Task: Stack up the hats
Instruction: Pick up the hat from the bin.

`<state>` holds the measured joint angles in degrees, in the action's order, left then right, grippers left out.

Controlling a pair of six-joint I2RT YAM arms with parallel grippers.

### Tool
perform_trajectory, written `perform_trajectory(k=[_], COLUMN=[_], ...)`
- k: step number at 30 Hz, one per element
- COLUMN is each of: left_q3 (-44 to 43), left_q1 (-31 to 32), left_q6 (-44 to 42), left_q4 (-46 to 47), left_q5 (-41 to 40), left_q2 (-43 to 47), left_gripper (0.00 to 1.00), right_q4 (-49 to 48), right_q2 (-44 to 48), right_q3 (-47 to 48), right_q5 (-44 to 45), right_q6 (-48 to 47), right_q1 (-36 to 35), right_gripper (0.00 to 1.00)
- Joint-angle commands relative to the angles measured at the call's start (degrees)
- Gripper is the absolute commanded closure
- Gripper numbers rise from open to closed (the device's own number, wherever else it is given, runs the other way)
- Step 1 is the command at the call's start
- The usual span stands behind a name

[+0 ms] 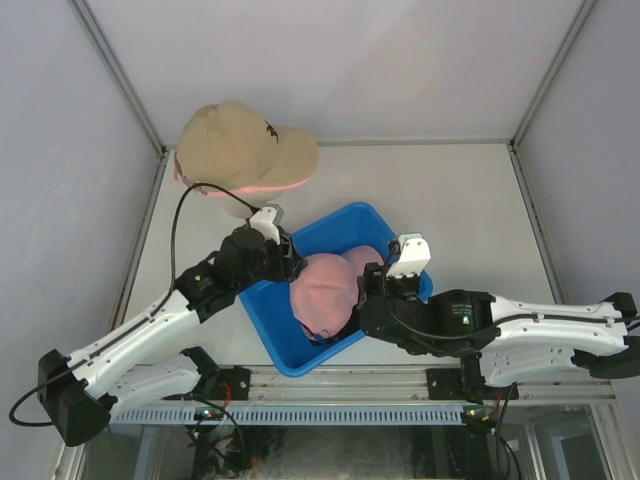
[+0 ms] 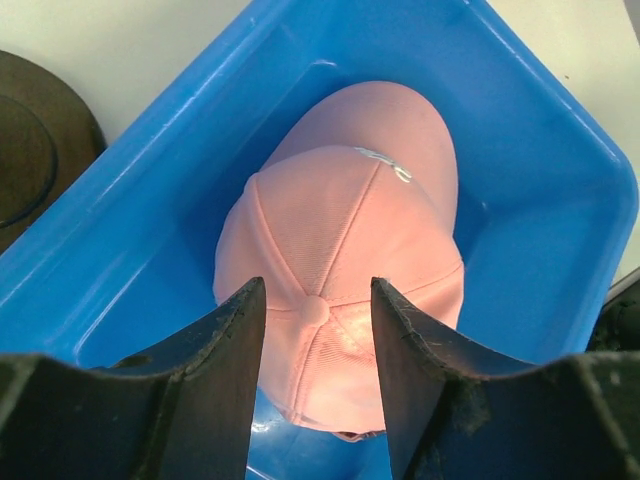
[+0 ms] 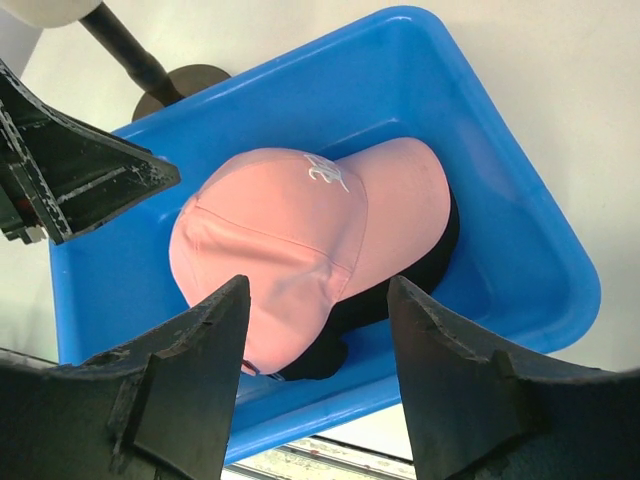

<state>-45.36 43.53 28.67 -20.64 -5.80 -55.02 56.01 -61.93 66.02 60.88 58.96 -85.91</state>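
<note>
Hats lie in two spots. At the far left corner of the table [image 1: 460, 200] you have a tan cap [image 1: 245, 145] perched high with its brim pointing right. A pink edge [image 1: 238, 189] shows under its rim, and what carries it is mostly hidden from above.

The other hats are in the blue bin [image 1: 350, 215], which stands mid-table between your two arms. A pink cap [image 1: 322, 292] lies there crown up, with a white logo [image 3: 325, 170] on its front panel. Under it is a black cap [image 3: 325, 352], of which you see only a dark strip along the brim and the near side.

Your left gripper [image 2: 318, 290] hangs over the bin's left side, above the back of the pink crown. Its jaws are parted moderately, and from the wrist view the crown's top button sits right in the gap. Nothing is clamped. You cannot tell whether the fingers [image 2: 215, 350] touch the fabric.

Your right gripper [image 3: 318, 290] hangs over the bin's right side, jaws likewise apart and holding nothing. The near side of the pink crown shows through its gap.

The brown base [image 2: 30, 150] of a stand sits on the table just beside the bin's left wall.
</note>
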Motion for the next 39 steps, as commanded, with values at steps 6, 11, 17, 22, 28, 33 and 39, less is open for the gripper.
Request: perform_trajectory(k=[6, 11, 17, 22, 28, 33, 39], left_q3=[0.6, 1.1, 2.5, 2.9, 3.4, 4.0, 5.0], left_q1=[2.4, 3.5, 4.4, 4.9, 5.6, 6.1, 6.4], left_q6=[-0.9, -0.6, 0.5, 0.6, 0.7, 1.0, 1.4], left_q4=[5.5, 5.4, 5.9, 6.5, 6.9, 6.8, 6.3], left_q5=[0.7, -2.1, -5.1, -5.7, -4.5, -3.8, -4.1], left_q2=[-0.2, -1.5, -2.7, -3.7, -4.3, -4.6, -4.9], left_gripper=[0.48, 0.48, 0.48, 0.48, 0.48, 0.48, 0.48], right_q4=[-4.2, -4.6, -5.7, -6.2, -6.2, -5.9, -5.8], right_q2=[1.9, 1.9, 1.9, 1.7, 1.6, 1.9, 2.0], right_q3=[-1.0, -1.3, -1.8, -1.9, -2.1, -2.2, -2.3], right_q5=[-1.1, -1.4, -2.1, -2.5, -2.7, -2.7, -2.8], right_q6=[-2.8, -3.2, -3.8, -4.5, -4.6, -4.4, -4.6], right_q1=[1.3, 1.4, 1.8, 2.0, 2.3, 2.3, 2.3], right_gripper=[0.43, 0.43, 0.43, 0.43, 0.43, 0.43, 0.43])
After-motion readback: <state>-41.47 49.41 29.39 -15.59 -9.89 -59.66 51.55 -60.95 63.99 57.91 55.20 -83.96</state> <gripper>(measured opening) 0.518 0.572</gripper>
